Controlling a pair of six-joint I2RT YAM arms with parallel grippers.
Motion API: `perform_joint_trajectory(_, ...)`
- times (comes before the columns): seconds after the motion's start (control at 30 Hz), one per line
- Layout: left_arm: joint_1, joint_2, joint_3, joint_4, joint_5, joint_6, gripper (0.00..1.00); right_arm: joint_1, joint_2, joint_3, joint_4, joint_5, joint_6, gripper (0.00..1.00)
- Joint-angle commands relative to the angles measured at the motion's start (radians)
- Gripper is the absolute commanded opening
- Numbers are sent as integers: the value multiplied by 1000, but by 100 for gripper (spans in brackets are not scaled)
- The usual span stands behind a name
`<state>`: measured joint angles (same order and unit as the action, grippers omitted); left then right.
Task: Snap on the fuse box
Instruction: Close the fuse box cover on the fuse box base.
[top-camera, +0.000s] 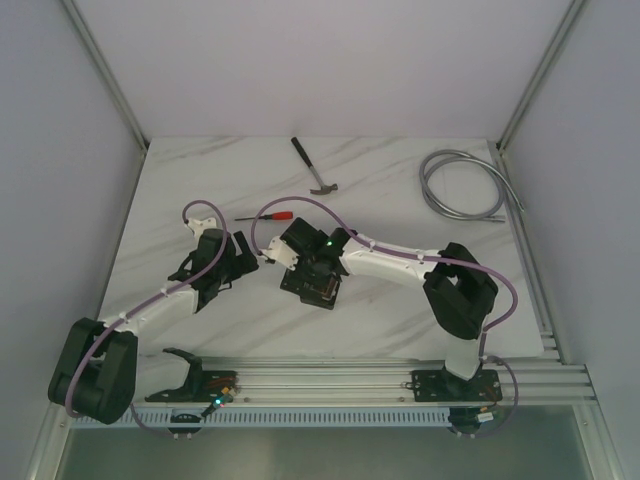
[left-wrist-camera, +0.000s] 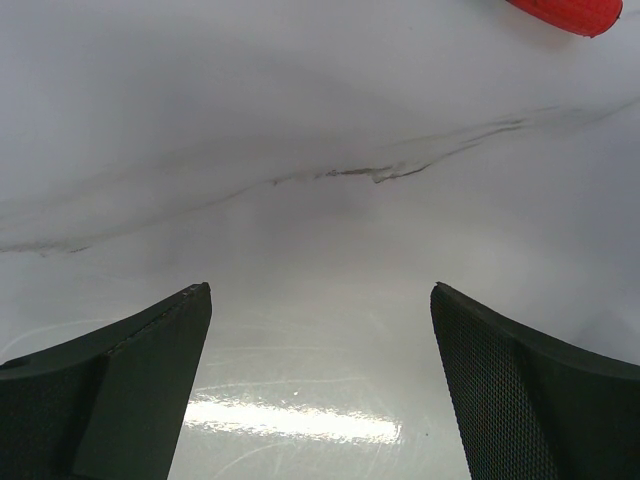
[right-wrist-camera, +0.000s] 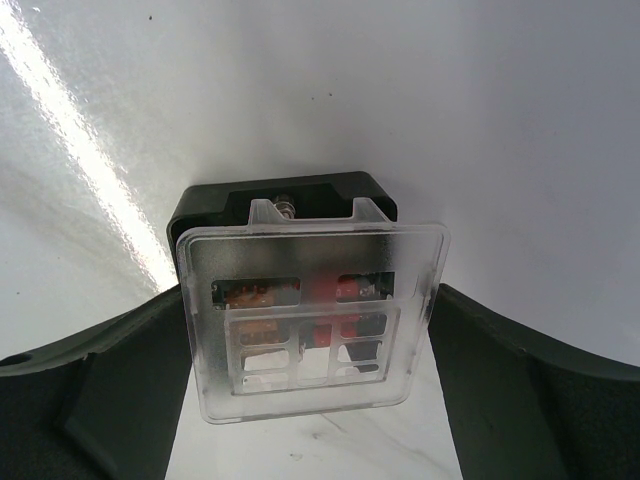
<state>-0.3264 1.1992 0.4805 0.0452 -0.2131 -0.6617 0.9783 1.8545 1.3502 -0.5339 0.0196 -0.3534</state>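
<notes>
Wrist views: fuse box (right-wrist-camera: 310, 330) inside right tool (right-wrist-camera: 308, 292), grip unclear; left tool (left-wrist-camera: 320, 290) wide, empty.

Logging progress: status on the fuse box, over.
Left gripper open, empty. Right gripper straddles fuse box, contact unclear. Clear cover on it. Screwdriver beyond, not blocking.

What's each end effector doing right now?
Left end effector: open, holding nothing.
Right end effector: spread wide on either side of the fuse box; whether it grips cannot be told.
</notes>
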Motion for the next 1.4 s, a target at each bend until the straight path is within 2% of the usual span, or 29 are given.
perform_joint_trajectory(0.0, 7, -12, -9, 19, 8, -3, 100, 8, 14, -19, -30, -5, -15, 75)
perform_joint_trajectory(0.53, 7, -15, -10, 19, 9, -4, 100, 8, 4, -25, -30, -38, -15, 90)
perform_joint_trajectory(1.1, 7, -16, -10, 19, 14, -3, 100, 8, -22, -7, -32, -69, -7, 99)
perform_joint_trajectory(1.37, 6, -14, -9, 20, 20, -5, 100, 5, -29, -2, -48, -72, -12, 100)
